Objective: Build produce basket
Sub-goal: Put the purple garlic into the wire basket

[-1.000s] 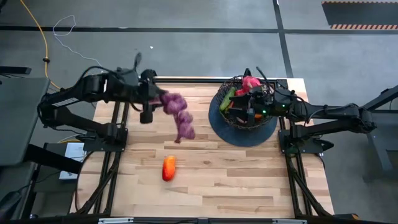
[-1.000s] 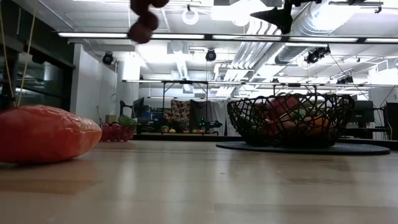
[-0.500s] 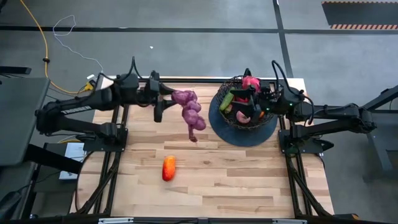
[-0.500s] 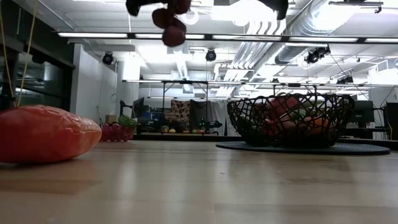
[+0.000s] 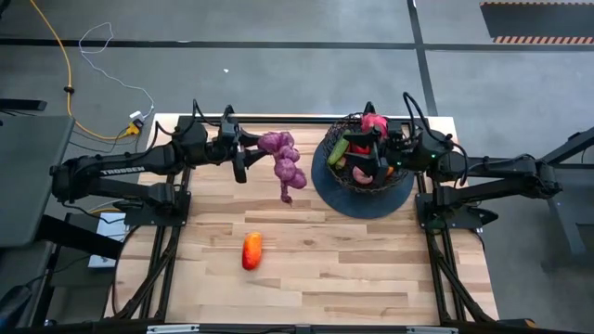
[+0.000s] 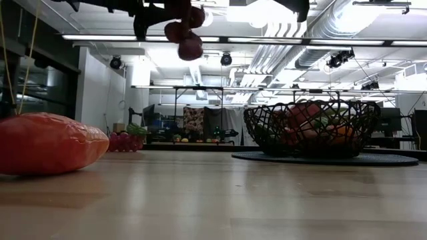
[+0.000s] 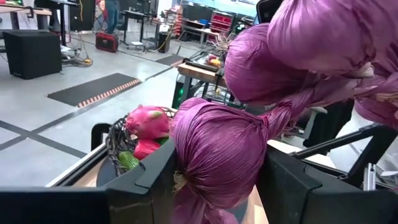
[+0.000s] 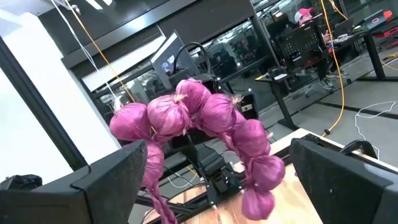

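Above the far half of the worktop (image 5: 316, 269), a purple bunch (image 5: 284, 163) is being held in the air by the left hand (image 5: 252, 148), whose fingers are seen closed around its upper bulbs in the left wrist view; the rest of the string is hanging down freely, well clear of the wood. The bunch is being kept just beside the basket (image 5: 364, 160) on its left, not yet over the rim. The basket is standing on its dark round base (image 5: 371, 202) at the far right and is already being filled with a pink piece (image 5: 374, 123), a green piece (image 5: 336, 148) and other produce. The right hand (image 5: 379, 160) is being held over the basket among the pieces; its fingers are open. An orange-red piece (image 5: 251, 250) is lying alone on the near middle of the worktop, well apart from both arms. The step in hand is judged to be the carrying of the bunch to the basket. For the next move, the bunch is likely to need shifting rightward until it is hanging over the wire bowl, with the dangling tail lifted past the rim and the right arm kept out of its way, before the grip is loosened.
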Controlling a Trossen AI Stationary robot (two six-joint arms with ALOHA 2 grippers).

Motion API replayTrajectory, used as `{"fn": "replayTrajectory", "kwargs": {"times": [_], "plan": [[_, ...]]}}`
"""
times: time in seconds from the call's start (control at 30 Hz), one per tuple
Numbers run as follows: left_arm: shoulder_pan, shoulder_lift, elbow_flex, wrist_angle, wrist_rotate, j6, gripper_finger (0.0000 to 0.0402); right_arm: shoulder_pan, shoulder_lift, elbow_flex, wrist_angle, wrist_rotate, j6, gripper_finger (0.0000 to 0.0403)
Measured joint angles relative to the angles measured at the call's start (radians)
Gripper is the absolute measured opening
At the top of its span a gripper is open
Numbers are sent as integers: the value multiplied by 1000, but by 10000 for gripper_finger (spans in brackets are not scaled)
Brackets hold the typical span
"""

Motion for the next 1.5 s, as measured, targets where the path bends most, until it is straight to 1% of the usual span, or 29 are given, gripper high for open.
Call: {"fn": "replayTrajectory", "kwargs": {"times": [0.33, 0.5, 0.6, 0.73, 0.83, 0.9, 1.1, 1.2, 1.27, 1.37, 1.5], "plan": [[0, 0, 0, -1, -14, 0, 175, 0, 0, 0, -5, 3, -5, 383], [0, 0, 0, 5, -70, 1, 175, 0, 0, 0, -3, 8, -7, 383], [0, 8, 1, 8, -94, 34, 175, 0, 0, 0, -3, 8, -7, 383], [0, 67, 50, 4, -138, 38, 175, 0, 0, 0, 4, 8, 0, 383], [0, 153, 138, -8, -161, 52, 175, 0, 0, 0, 36, 8, -1, 383], [0, 227, 219, -48, -176, 84, 175, 0, 0, 0, 66, 8, -10, 383], [0, 488, 524, -233, -226, 208, 175, 0, -1, 0, 149, 8, -65, 383], [0, 621, 671, -285, -277, 290, 175, 0, -1, 0, 167, 8, -68, 383], [4, 703, 751, -293, -296, 353, 175, 0, -1, 0, 171, 8, -68, 383], [7, 816, 856, -295, -298, 440, 175, 0, -1, 0, 175, 8, -68, 383], [11, 943, 965, -295, -278, 534, 175, 0, -1, 0, 174, 8, -68, 383]]}}
